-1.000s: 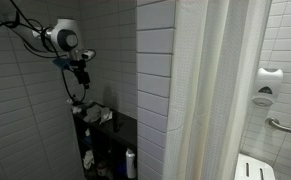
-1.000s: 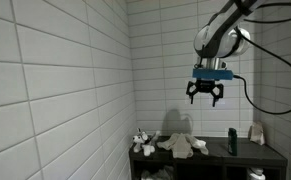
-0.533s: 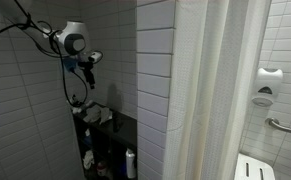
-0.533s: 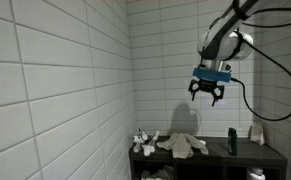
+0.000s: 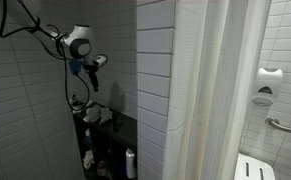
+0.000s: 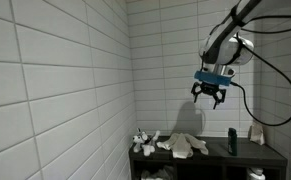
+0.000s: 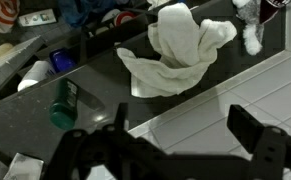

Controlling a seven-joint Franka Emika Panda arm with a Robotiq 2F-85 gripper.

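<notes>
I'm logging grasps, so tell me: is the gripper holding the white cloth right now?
No, the gripper hangs open in the air, apart from the white cloth lying on the dark shelf.

White tiled walls (image 6: 65, 90) enclose a dark shelf (image 6: 272, 153) beside a pale shower curtain (image 5: 220, 100).

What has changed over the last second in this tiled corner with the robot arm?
The arm carried its gripper a little sideways above the shelf, toward the end where the green bottle stands. Its jaws stayed open and empty, and nothing was picked up or let go. The white cloth, the green bottle and the other things on the shelf lie as before.
</notes>
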